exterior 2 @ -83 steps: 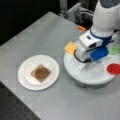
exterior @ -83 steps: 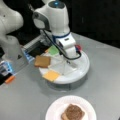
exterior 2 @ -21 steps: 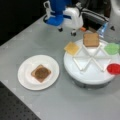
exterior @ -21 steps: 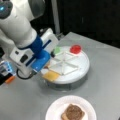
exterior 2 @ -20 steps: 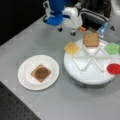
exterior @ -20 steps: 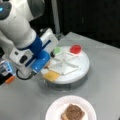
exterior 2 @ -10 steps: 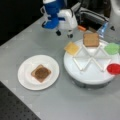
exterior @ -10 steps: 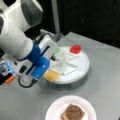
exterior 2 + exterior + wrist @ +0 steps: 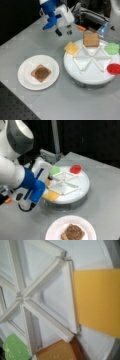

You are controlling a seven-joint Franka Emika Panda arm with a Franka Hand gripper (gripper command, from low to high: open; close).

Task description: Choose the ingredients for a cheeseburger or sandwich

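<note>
In a front view my gripper (image 9: 64,32) hangs open with nothing between its fingers. It is above the table just beyond the white divided tray (image 9: 91,72), near the yellow cheese square (image 9: 72,48) and a tan bread square (image 9: 91,39). The wrist view looks down on the cheese (image 9: 97,300), a corner of the bread (image 9: 57,352) and the tray's dividers (image 9: 45,272). On the white paper plate (image 9: 25,80) lies a bread square with the dark patty (image 9: 41,73) on top, the stack (image 9: 73,232) showing in both front views.
The tray also holds a green leaf-like piece (image 9: 111,48) and a red disc (image 9: 113,68); its other compartments are bare. My arm's blue and white body (image 9: 30,185) covers the tray's left side in a front view. Dark clutter (image 9: 92,18) lies behind the tray.
About four seconds ago the gripper was over the tray's middle. It has since moved off to the side by the cheese and bread, drifting only slightly in the last second.
</note>
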